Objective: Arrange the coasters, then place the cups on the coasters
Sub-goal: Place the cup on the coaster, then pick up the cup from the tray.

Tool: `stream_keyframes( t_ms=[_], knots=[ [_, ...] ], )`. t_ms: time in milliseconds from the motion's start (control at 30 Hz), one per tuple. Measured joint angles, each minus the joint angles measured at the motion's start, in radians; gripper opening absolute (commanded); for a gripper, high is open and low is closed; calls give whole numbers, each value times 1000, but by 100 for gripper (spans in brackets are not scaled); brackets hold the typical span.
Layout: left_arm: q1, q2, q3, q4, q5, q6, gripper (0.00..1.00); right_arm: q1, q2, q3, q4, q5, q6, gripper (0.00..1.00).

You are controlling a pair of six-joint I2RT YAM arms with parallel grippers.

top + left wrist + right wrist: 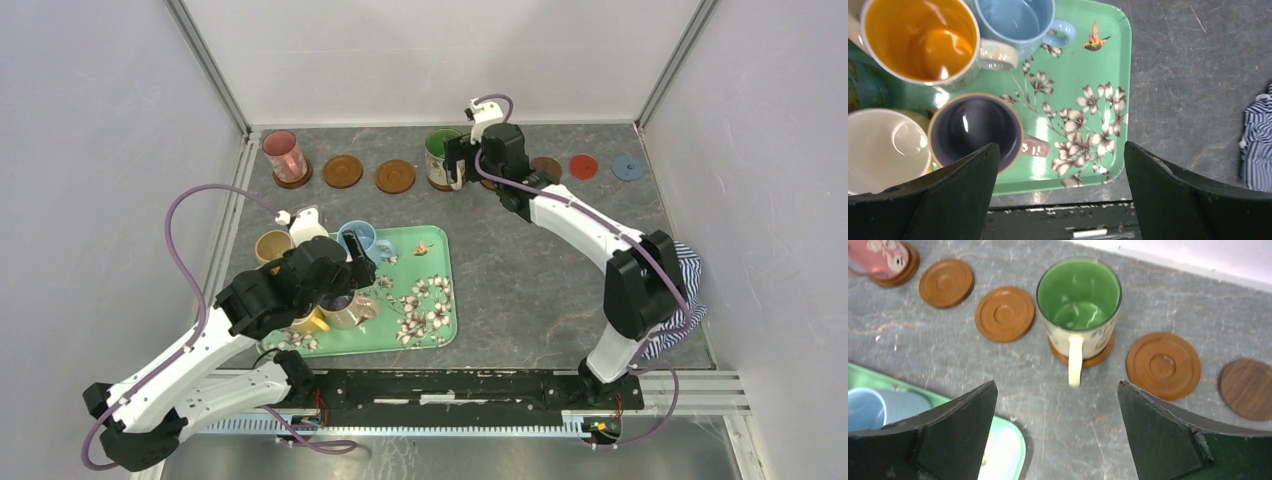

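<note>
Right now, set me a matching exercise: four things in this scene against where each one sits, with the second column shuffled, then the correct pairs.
Things:
1. green cup
2. lilac cup
3. blue-grey coaster
4. striped cloth

Places:
a. standing on the floral tray
b. right end of the back row, no cup on it
c. standing on a wooden coaster in the back row
d. on the bare table, right of the tray

Pairs: 1-c, 2-a, 3-b, 4-d
</note>
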Motion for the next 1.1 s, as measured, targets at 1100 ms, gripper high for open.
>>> stream_keyframes(
  t_ms=[1100],
  knots=[
    [-133, 240, -140, -134, -24, -789, 100, 42, -535, -632, 89, -141, 84, 98]
  ],
)
